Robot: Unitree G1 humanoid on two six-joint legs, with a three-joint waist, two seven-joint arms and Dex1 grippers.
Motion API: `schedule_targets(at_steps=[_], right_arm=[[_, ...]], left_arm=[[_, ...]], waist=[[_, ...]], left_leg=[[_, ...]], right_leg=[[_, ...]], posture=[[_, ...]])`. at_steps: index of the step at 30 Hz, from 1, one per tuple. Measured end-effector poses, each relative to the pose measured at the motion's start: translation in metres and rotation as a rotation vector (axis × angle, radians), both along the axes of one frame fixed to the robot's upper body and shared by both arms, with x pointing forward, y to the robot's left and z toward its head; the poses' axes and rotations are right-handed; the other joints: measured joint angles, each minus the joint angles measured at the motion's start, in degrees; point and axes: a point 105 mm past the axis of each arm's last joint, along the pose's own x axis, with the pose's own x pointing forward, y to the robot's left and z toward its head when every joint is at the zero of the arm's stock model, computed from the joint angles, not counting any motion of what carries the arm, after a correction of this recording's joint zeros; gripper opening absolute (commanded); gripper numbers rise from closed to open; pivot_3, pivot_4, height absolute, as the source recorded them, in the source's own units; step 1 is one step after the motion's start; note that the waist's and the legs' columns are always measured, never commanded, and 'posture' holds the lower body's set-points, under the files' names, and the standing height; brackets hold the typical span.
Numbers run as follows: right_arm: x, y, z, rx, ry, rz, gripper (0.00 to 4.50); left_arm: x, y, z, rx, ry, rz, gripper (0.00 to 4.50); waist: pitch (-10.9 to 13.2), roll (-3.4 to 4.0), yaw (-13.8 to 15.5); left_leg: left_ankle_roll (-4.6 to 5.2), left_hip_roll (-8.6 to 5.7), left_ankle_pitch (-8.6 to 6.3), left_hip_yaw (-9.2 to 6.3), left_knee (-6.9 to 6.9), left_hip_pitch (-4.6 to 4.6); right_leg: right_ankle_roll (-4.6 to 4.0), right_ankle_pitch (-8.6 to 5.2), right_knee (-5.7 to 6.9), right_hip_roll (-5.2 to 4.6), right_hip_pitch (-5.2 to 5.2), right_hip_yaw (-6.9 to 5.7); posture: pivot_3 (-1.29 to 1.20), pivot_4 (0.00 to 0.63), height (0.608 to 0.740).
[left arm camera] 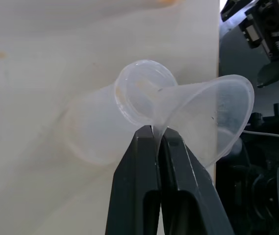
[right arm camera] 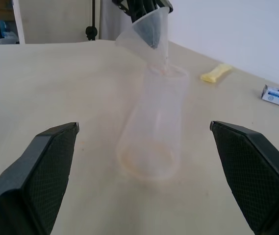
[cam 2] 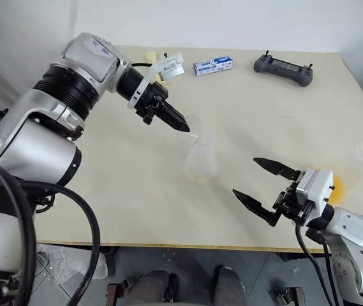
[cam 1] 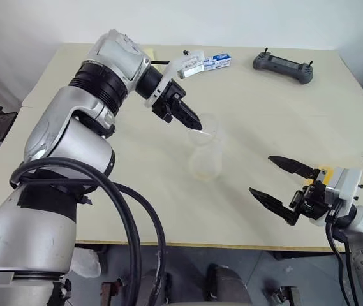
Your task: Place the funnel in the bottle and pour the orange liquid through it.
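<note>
Left gripper (cam 1: 192, 122) pinches the funnel (left arm camera: 205, 120) by its rim, tilted, spout reaching into the bottle (cam 1: 205, 156) mouth at table (cam 1: 104, 191) centre for seating, while right gripper (cam 1: 282, 185) waits spread, empty.

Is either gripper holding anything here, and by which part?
The left gripper pinches the funnel by its rim. The right gripper is open, empty.
</note>
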Motion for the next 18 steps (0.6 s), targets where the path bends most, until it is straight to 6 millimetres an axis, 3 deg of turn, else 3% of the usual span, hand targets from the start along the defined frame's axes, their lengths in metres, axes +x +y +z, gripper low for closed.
schedule_targets(at_steps=[12,18], right_arm=[[-0.003,0.001,-0.001,-0.005,0.002,-0.003,4.50],[-0.006,0.001,-0.002,-0.010,0.006,-0.008,4.50]], left_arm=[[-0.001,-0.003,0.011,-0.046,-0.001,0.012,4.30],[-0.001,0.013,0.033,-0.166,-0.026,0.036,4.45]], waist=[[0.00,0.00,-0.05],[0.00,0.00,-0.20]], left_leg=[[0.00,0.01,0.00,0.01,0.00,0.01],[0.00,0.02,0.00,0.04,0.00,0.02]], right_leg=[[0.00,0.00,0.07,0.00,-0.03,0.02],[0.00,0.00,0.17,0.00,-0.10,0.05]], posture=[[0.00,0.150,0.740],[0.00,0.150,0.740]])
